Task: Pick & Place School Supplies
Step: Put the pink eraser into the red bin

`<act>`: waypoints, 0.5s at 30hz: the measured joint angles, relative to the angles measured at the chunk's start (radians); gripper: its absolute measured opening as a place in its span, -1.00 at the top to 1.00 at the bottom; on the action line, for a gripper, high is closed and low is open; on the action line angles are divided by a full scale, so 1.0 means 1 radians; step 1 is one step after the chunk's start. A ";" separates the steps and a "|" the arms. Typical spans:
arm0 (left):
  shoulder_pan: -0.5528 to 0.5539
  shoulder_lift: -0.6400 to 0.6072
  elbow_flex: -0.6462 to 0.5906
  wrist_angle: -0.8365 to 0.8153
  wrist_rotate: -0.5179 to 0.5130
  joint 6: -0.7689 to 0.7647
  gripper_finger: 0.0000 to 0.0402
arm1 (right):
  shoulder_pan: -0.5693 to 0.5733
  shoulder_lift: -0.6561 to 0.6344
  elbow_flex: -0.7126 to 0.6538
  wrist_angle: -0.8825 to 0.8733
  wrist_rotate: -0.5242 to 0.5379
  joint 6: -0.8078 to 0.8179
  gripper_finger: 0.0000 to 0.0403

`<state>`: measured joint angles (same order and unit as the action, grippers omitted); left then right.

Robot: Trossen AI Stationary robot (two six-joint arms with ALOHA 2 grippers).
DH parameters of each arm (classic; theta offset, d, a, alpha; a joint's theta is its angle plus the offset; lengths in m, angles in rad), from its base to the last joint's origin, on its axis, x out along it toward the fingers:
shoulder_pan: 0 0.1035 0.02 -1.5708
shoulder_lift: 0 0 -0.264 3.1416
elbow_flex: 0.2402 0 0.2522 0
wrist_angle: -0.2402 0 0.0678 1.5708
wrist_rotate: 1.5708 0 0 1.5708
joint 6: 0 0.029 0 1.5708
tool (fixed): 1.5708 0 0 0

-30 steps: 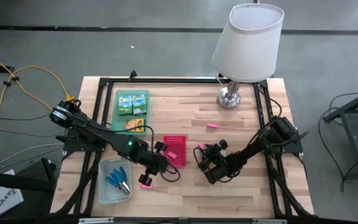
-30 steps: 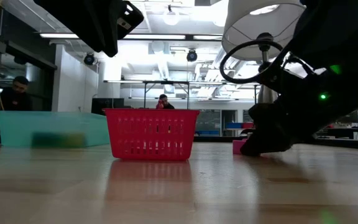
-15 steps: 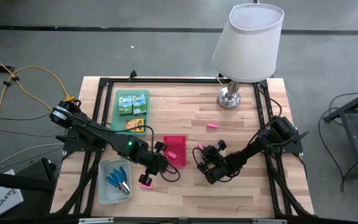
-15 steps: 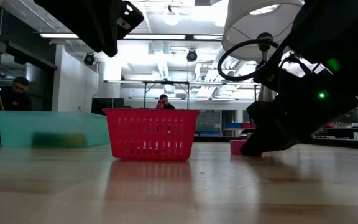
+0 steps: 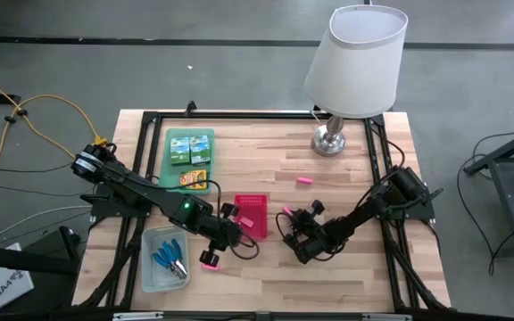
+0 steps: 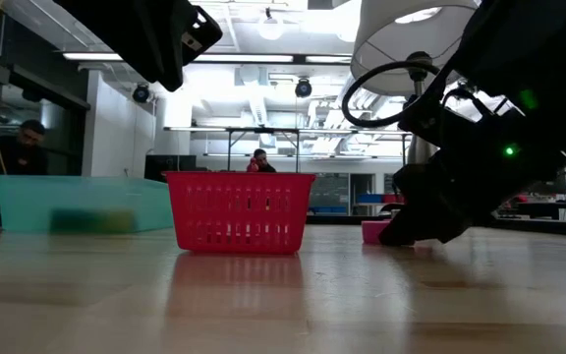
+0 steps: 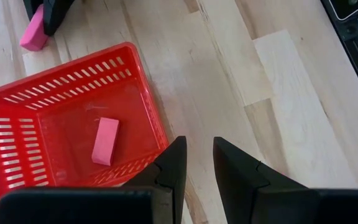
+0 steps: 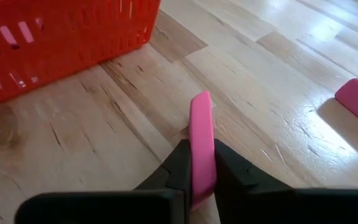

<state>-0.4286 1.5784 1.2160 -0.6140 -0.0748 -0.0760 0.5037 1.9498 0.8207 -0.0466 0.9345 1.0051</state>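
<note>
A pink eraser (image 8: 201, 124) stands on edge between the fingers of my right gripper (image 8: 202, 152), low on the table just right of the red mesh basket (image 5: 250, 217). My right gripper (image 5: 286, 217) is shut on it. A second pink eraser (image 7: 105, 141) lies flat on the basket's floor. A third (image 5: 303, 180) lies loose on the wood farther back. My left gripper (image 7: 196, 165) hovers above the basket's near left corner; its fingers stand a narrow gap apart with nothing between them. My right gripper pinches the eraser's two broad faces (image 8: 202, 163) between its two fingers, which lie along the eraser. It comes in low, slanting down from the table's right. The eraser's far end (image 8: 201, 98) sticks out past the fingertips. In the low view its lower edge (image 6: 371, 239) sits at table level.
A green tray (image 5: 205, 166) with small green-and-yellow boxes lies at the back left. A clear bin (image 5: 150, 267) with blue-handled tools sits at the near left. A small pink thing (image 5: 209, 263) lies beneath my left arm. A lamp (image 5: 332, 140) stands at the back right.
My right gripper has shut on the pink eraser while staying low at the same spot. In the low view the eraser has shifted slightly toward the red basket.
</note>
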 joint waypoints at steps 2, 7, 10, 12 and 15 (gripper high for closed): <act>0.000 0.000 0.000 0.000 0.000 -0.002 0.63 | -0.001 -0.006 0.000 0.008 -0.009 -0.024 0.86; 0.000 0.000 0.000 0.000 0.000 -0.004 0.63 | -0.001 -0.061 0.001 0.024 0.000 -0.081 0.86; 0.000 0.000 0.000 0.000 0.000 -0.004 0.63 | -0.003 -0.097 0.005 0.028 0.012 -0.130 0.86; 0.000 0.000 0.000 -0.001 0.000 -0.004 0.63 | -0.003 -0.133 0.005 0.032 0.020 -0.161 0.86; 0.000 0.000 0.000 0.000 0.000 -0.004 0.63 | -0.008 -0.165 0.006 0.068 0.022 -0.215 0.86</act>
<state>-0.4286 1.5784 1.2160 -0.6144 -0.0750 -0.0804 0.4953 1.7845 0.8269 0.0216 0.9561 0.7901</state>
